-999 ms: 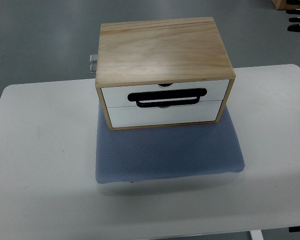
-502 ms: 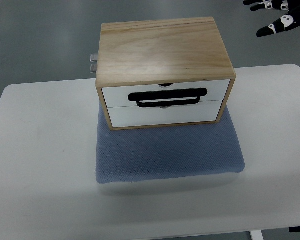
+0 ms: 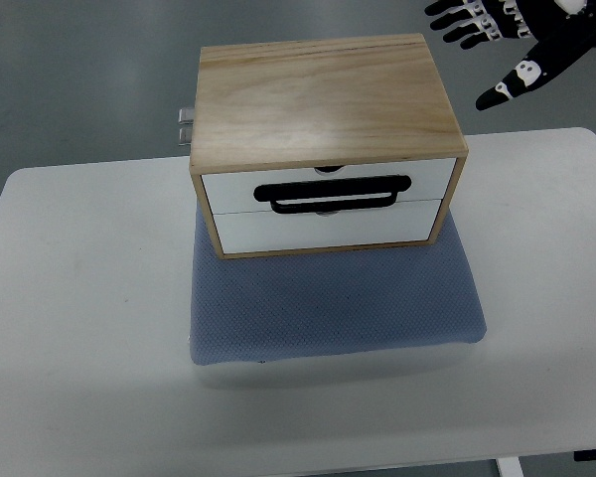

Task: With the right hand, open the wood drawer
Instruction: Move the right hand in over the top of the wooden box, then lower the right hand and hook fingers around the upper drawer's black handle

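Note:
A wooden drawer box [image 3: 323, 94] stands on a blue mat [image 3: 333, 303] at the middle of the white table [image 3: 79, 328]. Its two white drawer fronts face me, both closed, with a black handle [image 3: 333, 194] across the seam between them. My right hand [image 3: 512, 45] hovers at the top right corner, above and behind the box's right side, well clear of it. The black fingers [image 3: 457, 22] are spread and the thumb [image 3: 512, 84] sticks out downward; nothing is held.
A small metal fitting [image 3: 185, 126] juts from the box's back left. Grey floor lies beyond the table's far edge.
My right hand has come further into view from the top right corner, moving left and down toward the box.

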Robot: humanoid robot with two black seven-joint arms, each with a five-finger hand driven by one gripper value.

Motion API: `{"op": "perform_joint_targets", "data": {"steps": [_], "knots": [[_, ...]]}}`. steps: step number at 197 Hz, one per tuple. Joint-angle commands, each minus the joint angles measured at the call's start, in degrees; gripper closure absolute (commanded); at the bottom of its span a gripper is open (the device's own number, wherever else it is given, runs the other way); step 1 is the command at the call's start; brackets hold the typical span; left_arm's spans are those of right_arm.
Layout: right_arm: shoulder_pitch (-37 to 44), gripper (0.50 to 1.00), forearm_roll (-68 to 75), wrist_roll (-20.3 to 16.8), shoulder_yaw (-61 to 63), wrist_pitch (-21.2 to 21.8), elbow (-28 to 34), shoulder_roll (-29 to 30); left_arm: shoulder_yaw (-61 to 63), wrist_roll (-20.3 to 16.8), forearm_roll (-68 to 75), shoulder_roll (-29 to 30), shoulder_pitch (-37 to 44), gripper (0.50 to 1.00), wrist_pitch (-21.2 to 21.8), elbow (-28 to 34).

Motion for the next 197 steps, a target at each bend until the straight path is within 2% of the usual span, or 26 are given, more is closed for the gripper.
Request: {"op": "perform_joint_targets", "data": {"steps": [1,35,36,103,197], "knots": [[2.92,0.548,0.48,0.03,-3.79,0.08,-0.01,1.16,0.00,0.00,0.00,0.00,0.00,0.500,0.00,-0.02],[7.32,0.548,2.15,0.03,-9.77,-0.01,-0.01,3.80,0.00,0.00,0.00,0.00,0.00,0.500,0.00,-0.02],[9.49,0.548,3.29,0.03,-12.55,-0.10,-0.01,5.19,0.00,0.00,0.00,0.00,0.00,0.500,0.00,0.06],[22.26,0.548,21.40,-0.05,-29.45,-1.51,-0.18,16.27,0.00,0.00,0.00,0.00,0.00,0.500,0.00,-0.02],[23.58,0.548,27.56,0.03,-32.97,-1.59,-0.01,21.99,0.00,0.00,0.00,0.00,0.00,0.500,0.00,0.07]]}}
